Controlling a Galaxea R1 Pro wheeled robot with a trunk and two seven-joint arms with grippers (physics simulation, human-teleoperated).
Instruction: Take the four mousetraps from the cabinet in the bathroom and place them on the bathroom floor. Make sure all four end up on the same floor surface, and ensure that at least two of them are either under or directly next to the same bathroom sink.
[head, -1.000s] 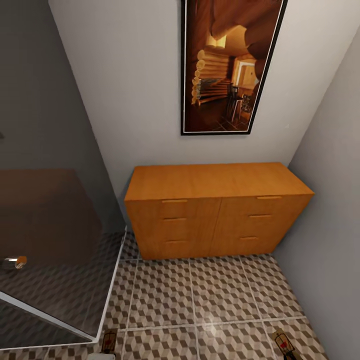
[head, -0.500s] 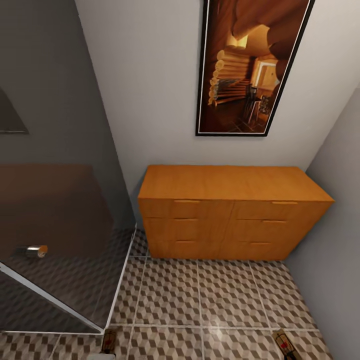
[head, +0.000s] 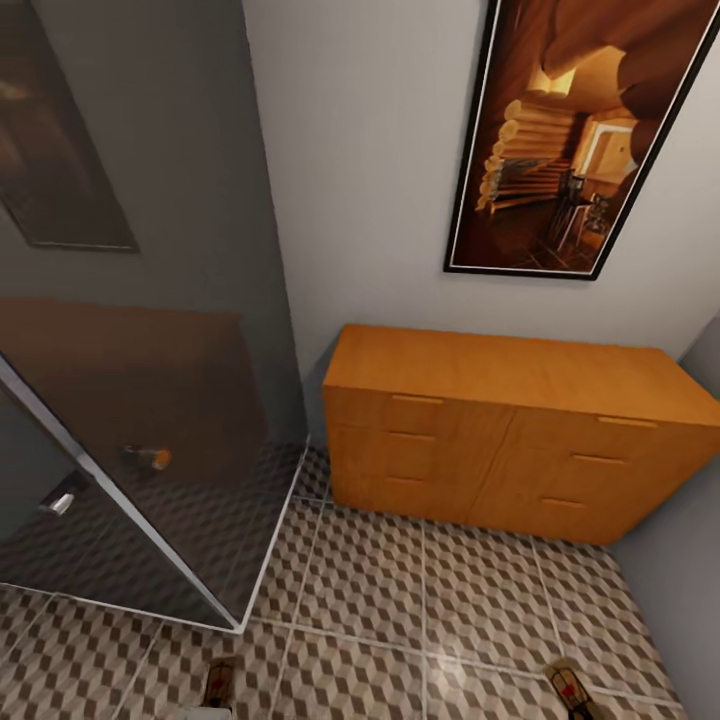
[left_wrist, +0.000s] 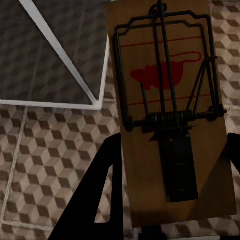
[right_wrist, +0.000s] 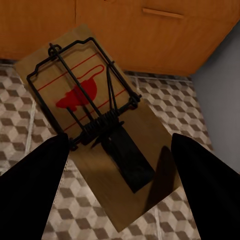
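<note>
Both grippers, left (left_wrist: 170, 210) and right (right_wrist: 125, 195), clamp a mousetrap (left_wrist: 167, 100) each while my view has swung left off the cabinet (head: 520, 440), so I judge I'm turning toward the sink.

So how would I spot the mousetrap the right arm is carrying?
Find the orange-brown cabinet against the wall. Just in front of it, above the cube-patterned floor, the right gripper holds a tan mousetrap bearing black wire and a red mouse mark.
</note>
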